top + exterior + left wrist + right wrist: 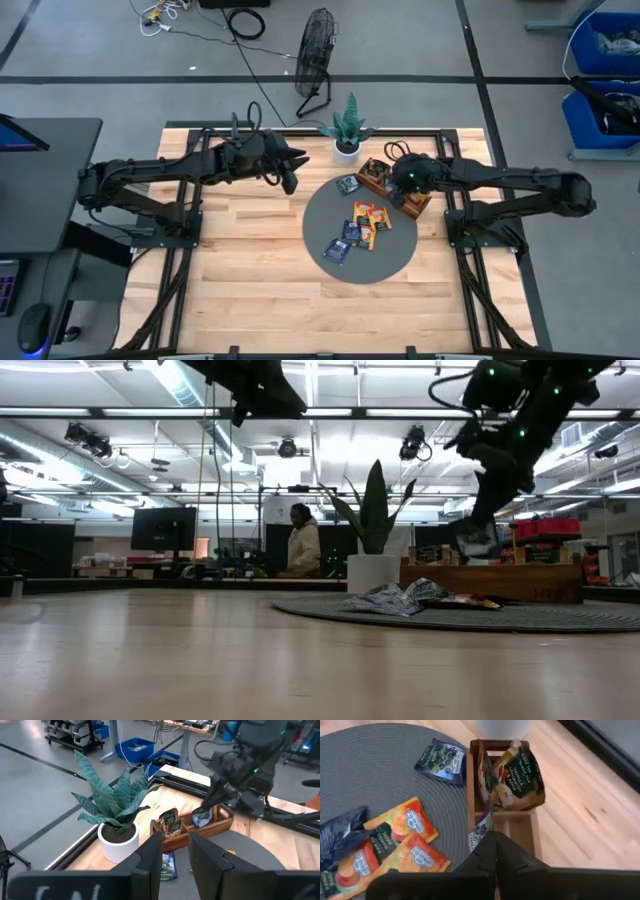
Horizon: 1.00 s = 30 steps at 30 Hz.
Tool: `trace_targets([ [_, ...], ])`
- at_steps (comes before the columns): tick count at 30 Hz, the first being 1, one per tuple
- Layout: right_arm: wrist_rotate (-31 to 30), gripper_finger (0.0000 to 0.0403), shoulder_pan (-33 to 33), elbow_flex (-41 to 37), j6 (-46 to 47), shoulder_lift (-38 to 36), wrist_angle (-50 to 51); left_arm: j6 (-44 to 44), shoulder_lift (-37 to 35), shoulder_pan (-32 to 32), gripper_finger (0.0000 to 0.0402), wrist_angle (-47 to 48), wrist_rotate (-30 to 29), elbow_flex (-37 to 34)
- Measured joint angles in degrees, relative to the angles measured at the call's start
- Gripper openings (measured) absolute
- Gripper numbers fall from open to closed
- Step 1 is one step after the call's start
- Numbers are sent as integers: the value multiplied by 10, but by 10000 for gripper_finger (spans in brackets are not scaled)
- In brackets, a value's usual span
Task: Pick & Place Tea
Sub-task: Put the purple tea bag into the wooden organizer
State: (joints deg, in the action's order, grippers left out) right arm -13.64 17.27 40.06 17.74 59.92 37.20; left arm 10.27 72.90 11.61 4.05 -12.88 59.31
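Several flat tea sachets lie on a round grey mat (385, 262): a dark one (348, 184), orange ones (372, 215) and dark ones (337, 250). In the right wrist view they show as orange sachets (402, 822) and a dark one (441, 760). My right gripper (402, 188) (492, 840) is shut on a dark blue sachet over the wooden tray (372, 172) (502, 814). Two sachets (515, 775) stand in the tray's far compartment. My left gripper (291, 172) (175, 847) is open and hovers high, left of the mat. My right gripper pinches a dark blue sachet (479, 831) between its two fingers, by one edge, coming from above and pointing down. The sachet hangs below the fingertips (476, 543), lifted clear, just above the tray's middle compartment (500, 582).
A potted plant in a white pot (347, 135) (117, 815) stands at the table's far edge, close to the tray's far end. Bare wood (250, 260) lies left of and nearer than the mat. A person (302, 545) stands in the room beyond the table.
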Motion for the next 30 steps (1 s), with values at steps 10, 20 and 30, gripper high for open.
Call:
trace_targets([
  [10,6,0,58,-66,-20,-15,-71,15,0,-6,99,0,0,0],
  [20,11,0,91,-105,-6,-15,-117,16,0,-6,99,-7,0,0],
  [30,12,39,112,-115,27,-15,-120,16,1,-6,99,-9,0,0],
])
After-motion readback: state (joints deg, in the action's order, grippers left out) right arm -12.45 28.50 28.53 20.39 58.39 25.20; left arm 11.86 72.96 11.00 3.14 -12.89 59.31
